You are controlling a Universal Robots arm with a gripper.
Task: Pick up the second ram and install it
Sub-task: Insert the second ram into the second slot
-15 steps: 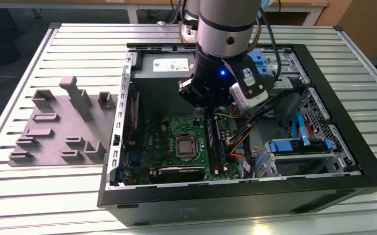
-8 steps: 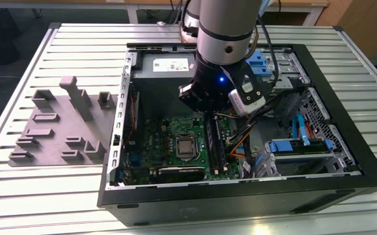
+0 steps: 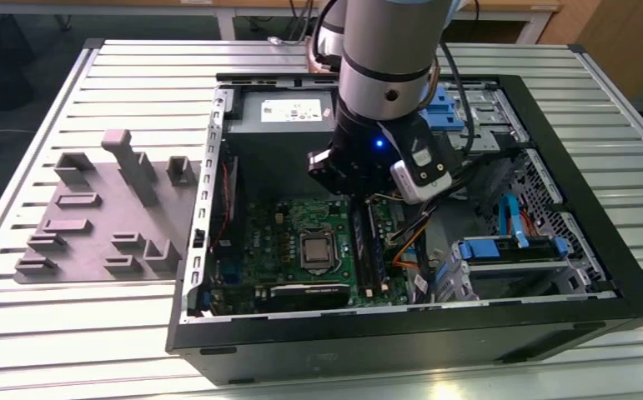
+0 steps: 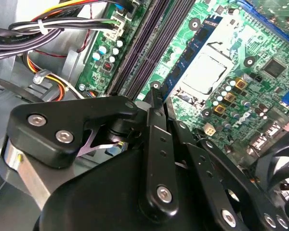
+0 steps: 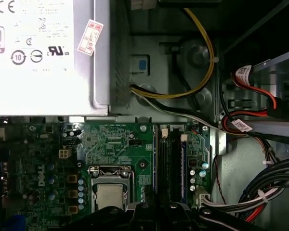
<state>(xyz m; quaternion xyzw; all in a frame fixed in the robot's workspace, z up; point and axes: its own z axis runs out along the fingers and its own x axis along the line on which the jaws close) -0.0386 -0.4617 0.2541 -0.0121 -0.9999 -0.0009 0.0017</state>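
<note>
Looming closest, end effector [image 4: 156, 94], hanging low over the slots [image 4: 144, 48], sitting at 1 o'clock of the processor [image 3: 315, 250] in the exterior view. Failing to tell grip width, or whether the ram is pinched there. Seemingly lining up for seating, calling for straight, even pressing.

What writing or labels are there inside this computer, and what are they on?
Power supply's white label: certification symbols and numerals; fine print too small to read.
Red-and-white sticker: blurred.
Motherboard: a maker's logo in white; component markings too small.
Cable tags: unreadable.
</note>
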